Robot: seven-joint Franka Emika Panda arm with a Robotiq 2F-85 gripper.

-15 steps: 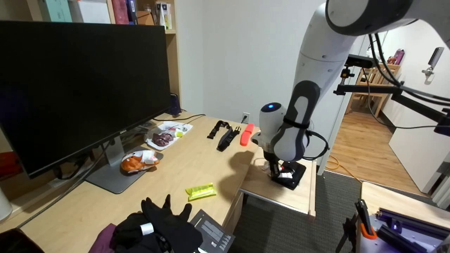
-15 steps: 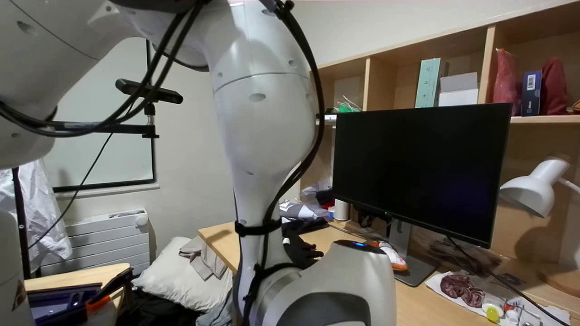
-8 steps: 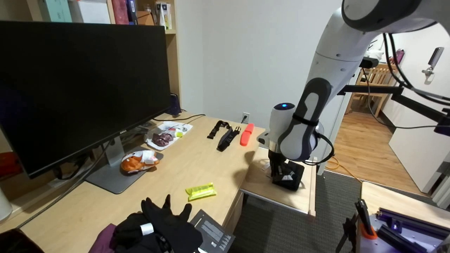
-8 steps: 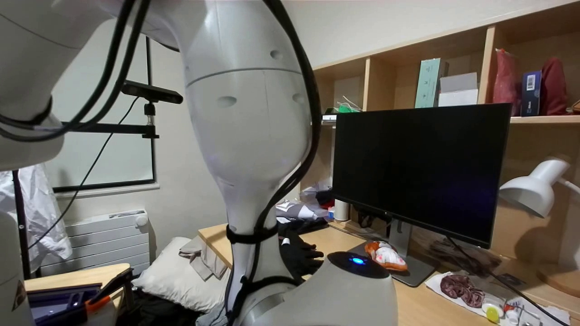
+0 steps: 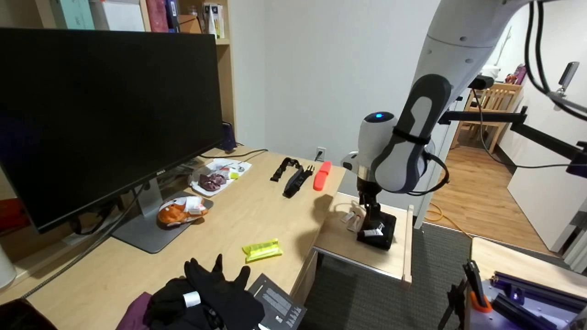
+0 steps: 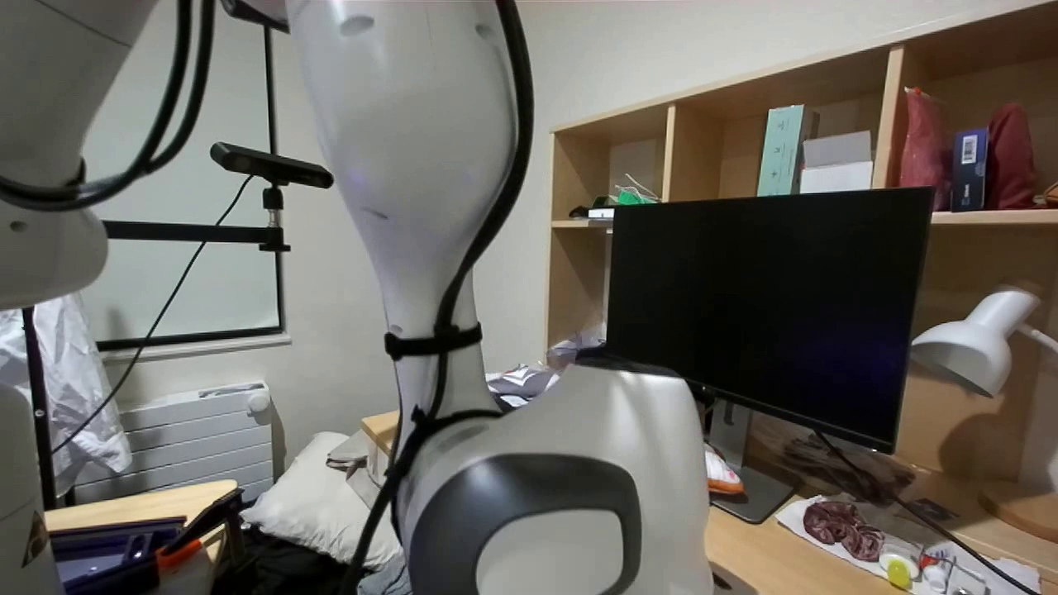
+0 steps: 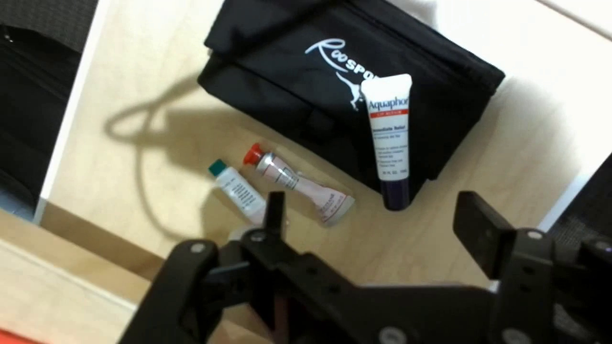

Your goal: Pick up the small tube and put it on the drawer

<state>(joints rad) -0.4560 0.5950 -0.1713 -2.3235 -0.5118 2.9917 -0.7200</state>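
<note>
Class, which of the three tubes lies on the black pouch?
The Aquaphor tube, white with a dark purple cap. The red-capped tube and green-capped tube lie beside the pouch, not on it.

Robot arm [image 6: 430, 207] partly hides desk [image 6: 760, 558] and monitor [image 6: 769, 314]; white lamp [image 6: 963, 351] beside monitor, shelf unit [image 6: 711, 157] behind.

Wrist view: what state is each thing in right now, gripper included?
Gripper: open, nothing gripped.
Black pouch: lying logo up; whether fastened, can't tell.
Aquaphor tube: capped, lying label up across the pouch.
Red-capped tube: capped, lying down, body looks squeezed.
Green-capped tube: capped, lying down, far end hidden.
Drawer top: bearing the pouch and tubes.
</note>
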